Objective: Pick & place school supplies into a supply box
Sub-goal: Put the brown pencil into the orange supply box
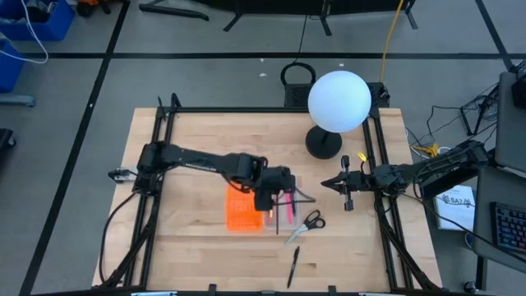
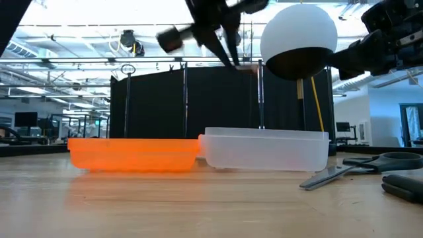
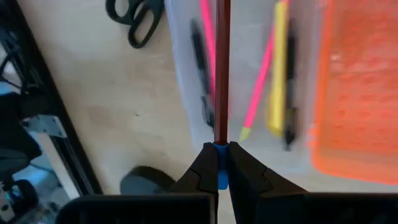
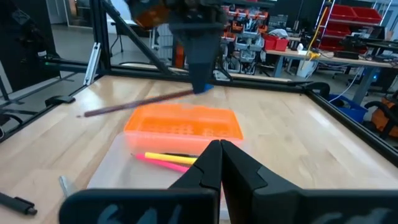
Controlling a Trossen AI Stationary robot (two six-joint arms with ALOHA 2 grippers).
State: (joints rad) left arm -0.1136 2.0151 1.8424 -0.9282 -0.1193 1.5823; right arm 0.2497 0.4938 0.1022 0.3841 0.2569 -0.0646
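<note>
The supply box lies open mid-table: its clear tray (image 1: 282, 207) (image 2: 264, 151) sits beside the joined orange perforated lid (image 1: 244, 210) (image 2: 132, 153). Pink, yellow and dark pens (image 3: 273, 93) (image 4: 165, 158) lie inside the tray. My left gripper (image 1: 278, 187) (image 3: 219, 168) hovers over the tray, shut on a dark red pencil (image 3: 222, 68) (image 4: 137, 103). Black-handled scissors (image 1: 306, 224) (image 2: 357, 166) and a dark pen (image 1: 292, 267) lie flat on the table nearer the near edge. My right gripper (image 1: 339, 184) (image 4: 221, 155) waits shut, to the tray's right. My left gripper pinches the pencil at its blue end (image 3: 219, 175) between the two fingertips. The shaft runs straight out from the fingers, crosswise to them, toward the table's near edge. It is lifted clear above the tray, nearly level, its free end (image 4: 87, 113) a little lower.
A white globe lamp (image 1: 339, 100) on a dark base stands at the far right of the table, close to my right arm. Black frame rails (image 1: 374, 164) run along the table's left and right sides. Bare wood lies left of the orange lid.
</note>
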